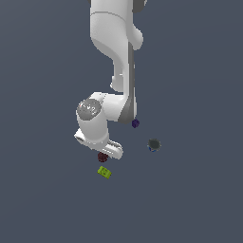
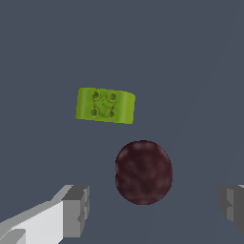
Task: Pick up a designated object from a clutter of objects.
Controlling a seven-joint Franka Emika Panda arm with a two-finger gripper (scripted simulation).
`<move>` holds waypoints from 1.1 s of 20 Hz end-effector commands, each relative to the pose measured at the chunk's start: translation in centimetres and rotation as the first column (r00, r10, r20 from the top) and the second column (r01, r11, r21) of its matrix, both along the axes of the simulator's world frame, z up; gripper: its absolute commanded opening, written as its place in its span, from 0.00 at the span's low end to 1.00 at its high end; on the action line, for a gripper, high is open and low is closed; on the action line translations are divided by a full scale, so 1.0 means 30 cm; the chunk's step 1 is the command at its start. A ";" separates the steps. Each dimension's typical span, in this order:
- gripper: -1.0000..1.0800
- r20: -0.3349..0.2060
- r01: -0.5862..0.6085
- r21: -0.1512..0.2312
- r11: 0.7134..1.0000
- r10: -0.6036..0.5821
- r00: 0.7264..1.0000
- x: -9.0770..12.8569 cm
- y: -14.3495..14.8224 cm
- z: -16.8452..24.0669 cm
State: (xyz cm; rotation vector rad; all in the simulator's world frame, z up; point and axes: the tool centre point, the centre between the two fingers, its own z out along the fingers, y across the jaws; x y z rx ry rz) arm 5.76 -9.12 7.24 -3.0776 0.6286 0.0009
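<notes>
The designated object, a dark maroon bumpy ball (image 2: 143, 172), lies on the grey floor between my two fingertips, which stand wide apart on either side without touching it. In the exterior view the maroon ball (image 1: 102, 156) peeks out just under my hand. My gripper (image 2: 155, 207) is open; its fingers are hidden behind the hand in the exterior view. Of the clutter, a lime-green studded block (image 2: 105, 105) lies just beyond the ball, also seen as the green block (image 1: 104, 172) in the exterior view.
A tiny purple cube (image 1: 135, 123) sits beside the arm toward the exterior view's right. A dark grey lump with blue (image 1: 153, 144) lies farther to that side. The white arm (image 1: 114, 57) rises above the hand.
</notes>
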 end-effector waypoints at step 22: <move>0.00 0.000 0.002 0.000 1.000 -0.002 1.000 0.000 -0.001 -0.147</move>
